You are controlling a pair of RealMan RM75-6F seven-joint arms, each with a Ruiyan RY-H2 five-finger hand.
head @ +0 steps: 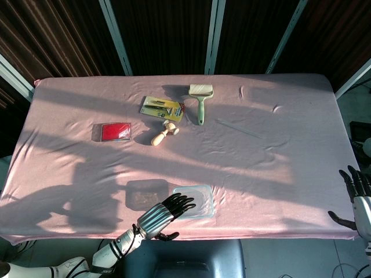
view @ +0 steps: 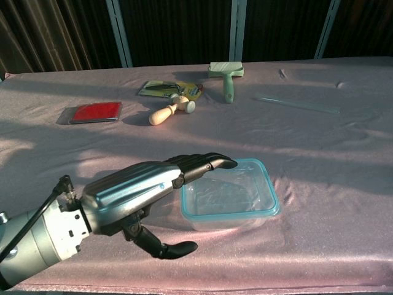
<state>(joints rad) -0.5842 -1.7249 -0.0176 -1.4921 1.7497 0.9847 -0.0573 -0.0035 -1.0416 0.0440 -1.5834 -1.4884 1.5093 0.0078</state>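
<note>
A clear container with a teal rim (head: 200, 200) (view: 245, 195) sits near the table's front edge. My left hand (head: 163, 214) (view: 142, 196) hovers at its left side, fingers stretched over the rim and thumb apart, holding nothing. My right hand (head: 358, 197) shows at the right edge in the head view, fingers spread and empty, off the table's corner. Further back lie a red flat case (head: 115, 131) (view: 94, 112), a wooden-handled tool (head: 163, 133) (view: 169, 111), a yellow packet (head: 162, 108) (view: 169, 90) and a green-handled roller (head: 200, 98) (view: 226, 77).
A pink cloth (head: 278, 156) (view: 331, 153) covers the whole table. A thin clear rod (head: 239, 128) (view: 297, 103) lies right of the roller. Dark slatted panels with metal posts stand behind the far edge.
</note>
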